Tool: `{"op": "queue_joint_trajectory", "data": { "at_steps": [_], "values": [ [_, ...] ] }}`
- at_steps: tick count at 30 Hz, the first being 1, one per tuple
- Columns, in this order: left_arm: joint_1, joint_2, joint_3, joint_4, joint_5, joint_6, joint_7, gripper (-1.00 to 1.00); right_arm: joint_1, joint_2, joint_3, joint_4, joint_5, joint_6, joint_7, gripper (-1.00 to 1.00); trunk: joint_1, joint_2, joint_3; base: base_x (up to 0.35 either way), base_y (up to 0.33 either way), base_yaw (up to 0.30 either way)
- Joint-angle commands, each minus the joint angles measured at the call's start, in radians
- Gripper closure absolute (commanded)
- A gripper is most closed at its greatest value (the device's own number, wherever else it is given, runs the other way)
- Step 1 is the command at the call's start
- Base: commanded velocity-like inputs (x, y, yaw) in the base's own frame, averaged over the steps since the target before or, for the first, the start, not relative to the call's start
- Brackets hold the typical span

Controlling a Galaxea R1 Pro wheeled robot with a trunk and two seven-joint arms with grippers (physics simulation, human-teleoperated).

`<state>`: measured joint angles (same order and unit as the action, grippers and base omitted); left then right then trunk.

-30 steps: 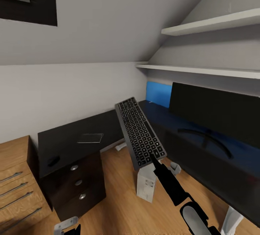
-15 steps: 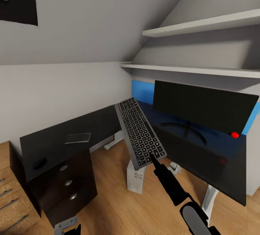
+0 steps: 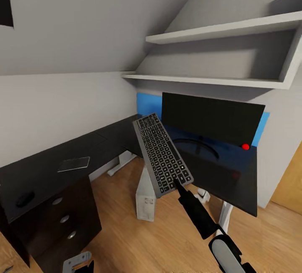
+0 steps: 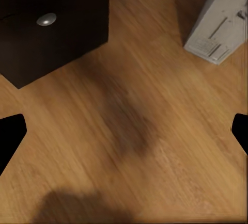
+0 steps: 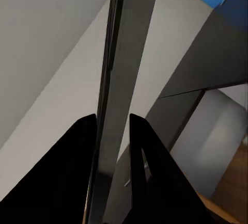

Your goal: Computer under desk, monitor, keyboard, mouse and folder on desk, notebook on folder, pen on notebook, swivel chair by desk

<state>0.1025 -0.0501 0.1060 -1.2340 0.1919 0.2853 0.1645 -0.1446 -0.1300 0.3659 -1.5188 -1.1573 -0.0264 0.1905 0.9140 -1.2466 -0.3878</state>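
The right gripper (image 3: 175, 180) is clenched on one short end of the slim black-keyed, silvery-framed keyboard (image 3: 162, 155), held tilted in the air before the glossy black L-shaped desk (image 3: 37, 172), so it could slip down or strike the wide black monitor (image 3: 212, 122).

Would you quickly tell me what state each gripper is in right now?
Left gripper: open, holding nothing, over the floor.
Right gripper: closed on the keyboard, gripping its near edge.
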Motion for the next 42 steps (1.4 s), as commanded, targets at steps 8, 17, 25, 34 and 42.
{"op": "queue_joint_trajectory", "data": {
  "at_steps": [8, 17, 25, 34, 42],
  "values": [
    [0.000, -0.001, 0.000, -0.002, 0.011, 0.005, 0.004, -1.00, -0.001, 0.000, 0.002, 0.000, -0.012, -0.003, 0.004, 1.00, 0.000, -0.001, -0.001, -0.165, 0.004, -0.267],
    [0.000, -0.001, 0.000, -0.002, 0.011, 0.005, 0.004, -1.00, -0.001, 0.000, 0.004, 0.001, -0.011, -0.003, 0.003, 1.00, 0.000, -0.001, -0.001, -0.127, 0.000, -0.267],
    [0.000, -0.001, 0.000, -0.002, 0.011, 0.005, 0.004, -1.00, -0.001, 0.000, 0.005, 0.002, -0.010, -0.003, 0.003, 1.00, 0.000, -0.001, -0.001, -0.010, 0.000, -0.267],
    [0.000, -0.001, 0.000, -0.002, 0.011, 0.005, 0.004, -1.00, -0.001, 0.000, 0.005, 0.002, -0.010, -0.003, 0.003, 1.00, 0.000, -0.001, -0.001, 0.000, 0.000, -0.267],
    [0.000, -0.001, 0.000, -0.002, 0.011, 0.006, 0.004, -1.00, -0.001, 0.000, 0.006, 0.002, -0.010, -0.003, 0.002, 1.00, 0.000, -0.001, -0.001, 0.000, 0.000, -0.267]
  ]
}}
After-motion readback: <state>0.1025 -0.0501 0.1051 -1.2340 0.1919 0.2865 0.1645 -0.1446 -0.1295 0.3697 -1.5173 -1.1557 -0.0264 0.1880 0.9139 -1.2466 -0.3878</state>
